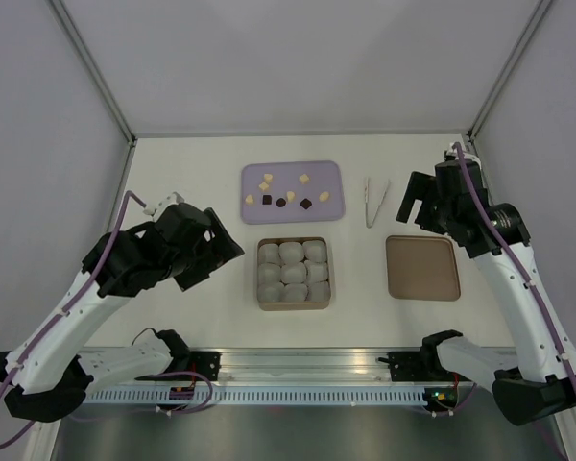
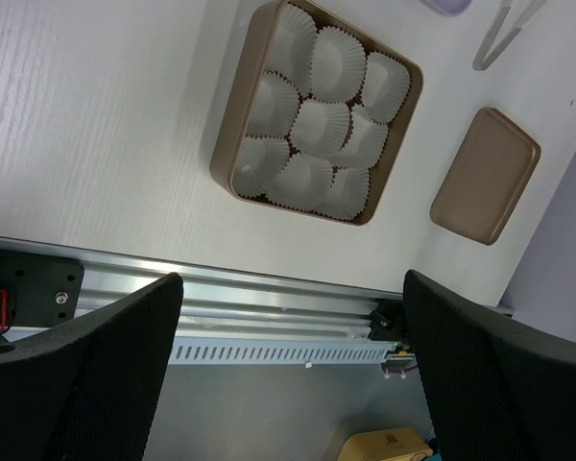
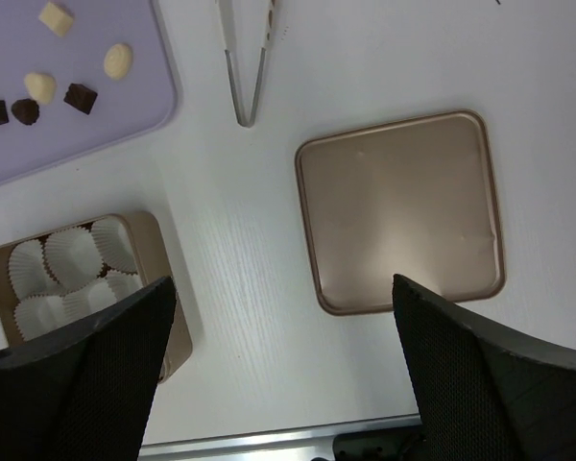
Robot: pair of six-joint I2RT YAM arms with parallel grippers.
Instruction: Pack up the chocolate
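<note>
Packing looks unstarted: the chocolate [image 1: 281, 203] lies on the purple tray [image 1: 317, 214], the box's [image 1: 330, 275] paper cups [image 1: 294, 272] sit unfilled, and the left pincer [image 2: 290, 317] and right pincer [image 3: 283, 317] hang spread, holding nothing.

Nine tiny chocolates [image 1: 290, 195] lie loose on a lavender tray [image 1: 331, 175] at the far middle of the bench [image 1: 192, 163]. Six pale cream pieces [image 1: 306, 178] are scattered across it, and three dark brown pieces [image 1: 280, 203] sit toward its near edge.
</note>
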